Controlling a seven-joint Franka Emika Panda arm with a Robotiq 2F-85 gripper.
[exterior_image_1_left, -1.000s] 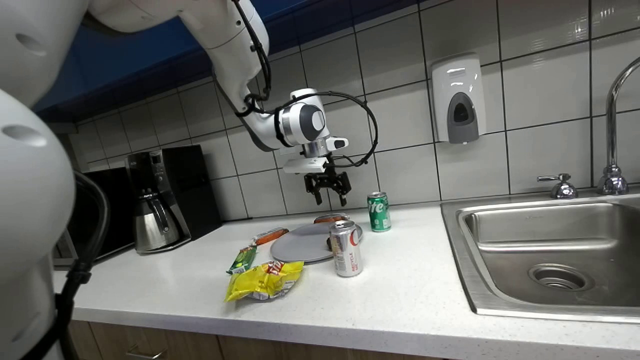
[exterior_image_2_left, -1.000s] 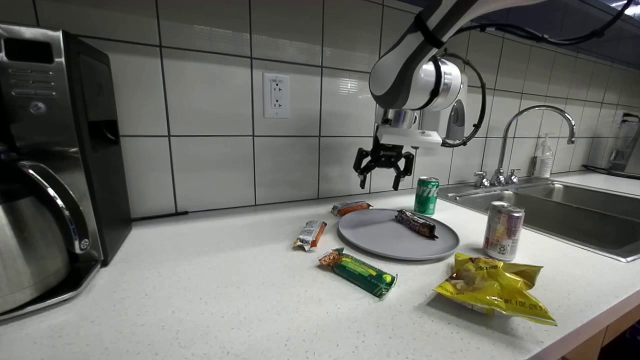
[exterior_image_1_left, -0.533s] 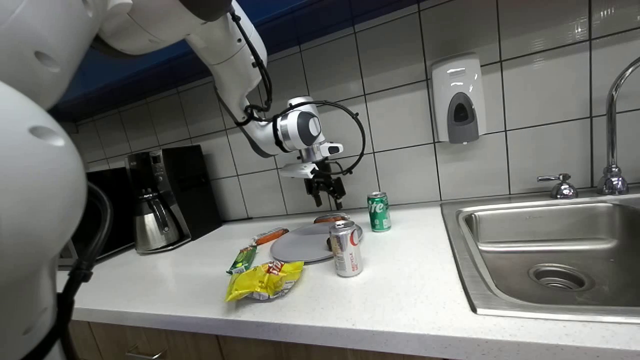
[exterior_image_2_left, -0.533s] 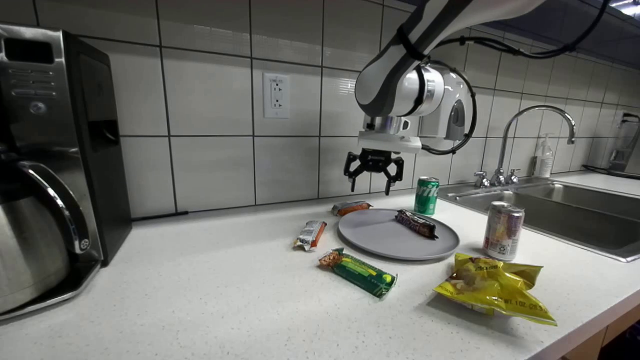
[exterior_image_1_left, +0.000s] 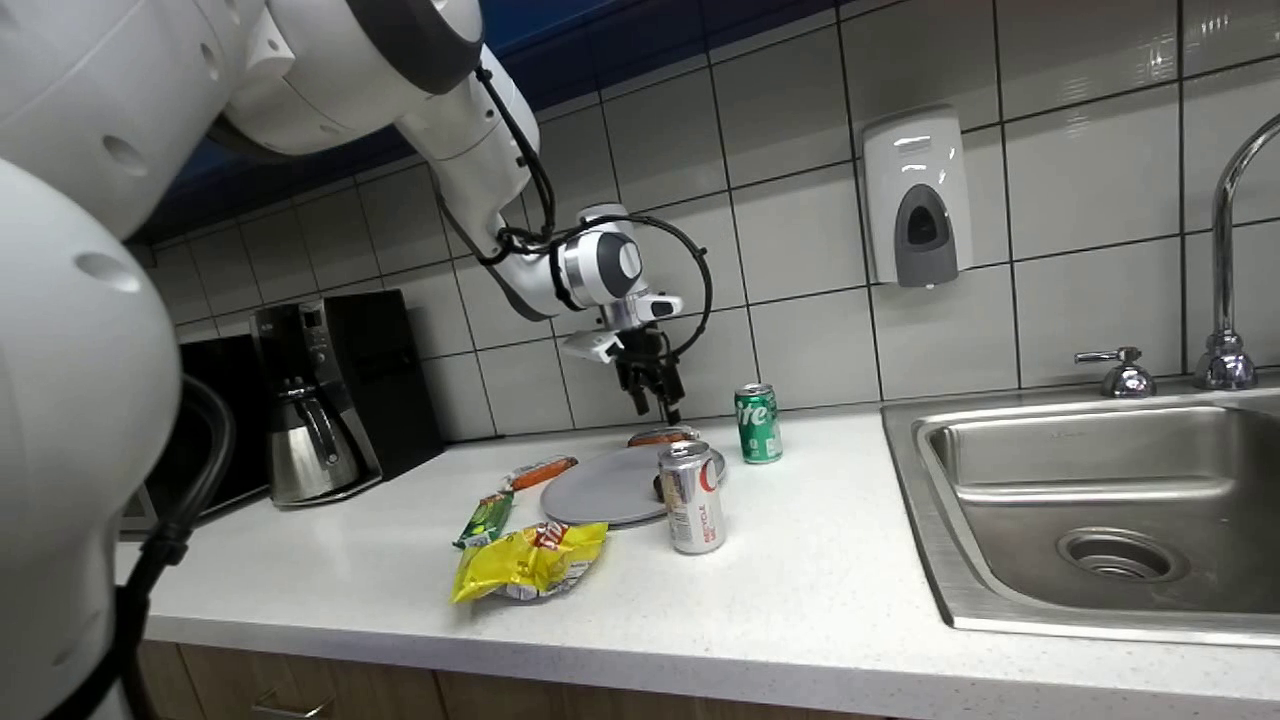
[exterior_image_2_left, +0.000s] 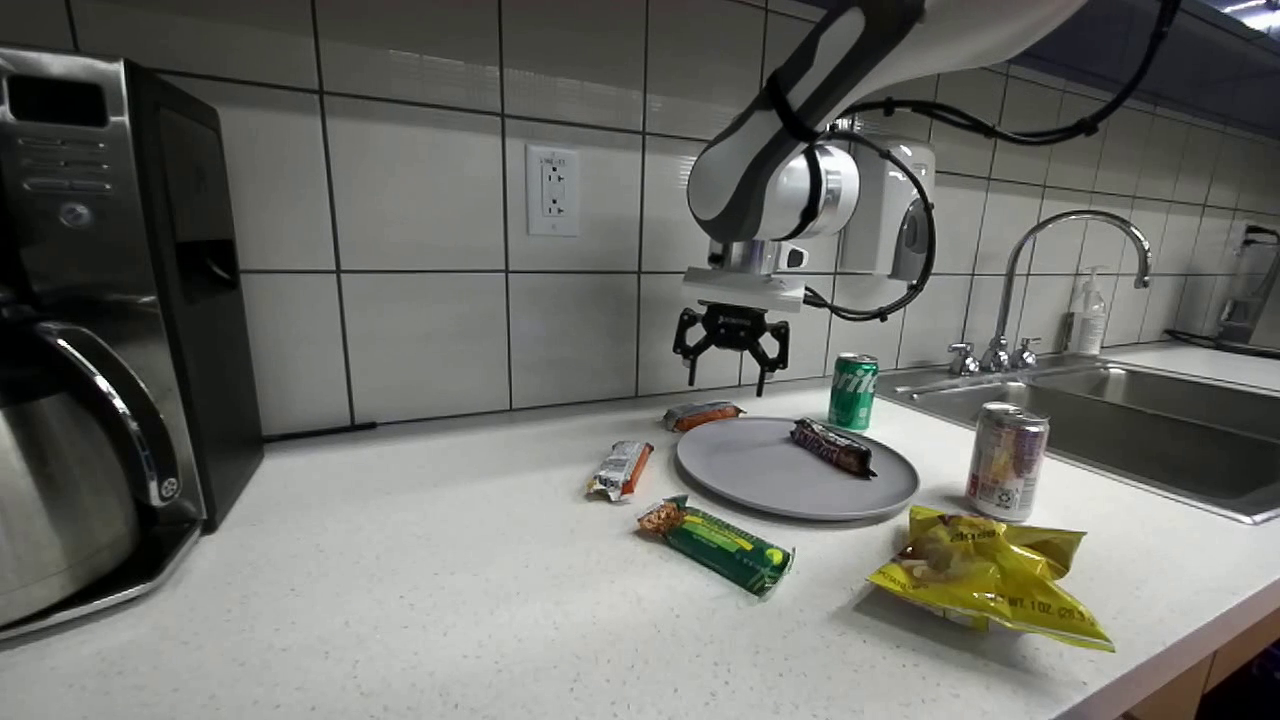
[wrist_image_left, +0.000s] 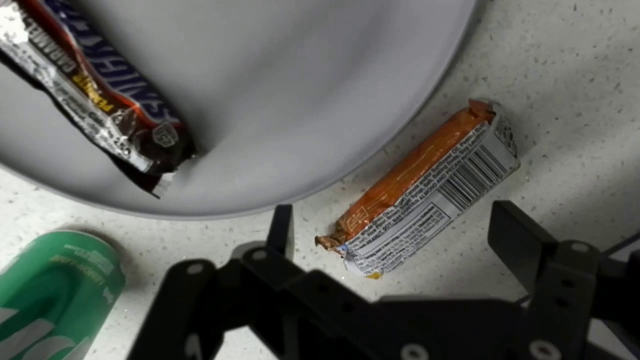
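The arm (exterior_image_1_left: 340, 85) reaches over toward the plate (exterior_image_1_left: 595, 485), its forearm (exterior_image_1_left: 462, 145) slanting down to the wrist (exterior_image_1_left: 598, 265), which stands high above the plate's far edge. From it the jaws point downward, spread wide and slightly tilted. They hang clear above the plate's level; in the wrist view both fingertips (wrist_image_left: 520, 245) show outside its rim, one appearing just beside it.

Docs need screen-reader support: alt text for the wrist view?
Open, empty black two-finger gripper above an orange-and-silver wrapped snack bar lying on a speckled white counter. A round grey plate at upper left holds a brown-wrapped Snickers bar; a green cylindrical can is cropped at lower left.
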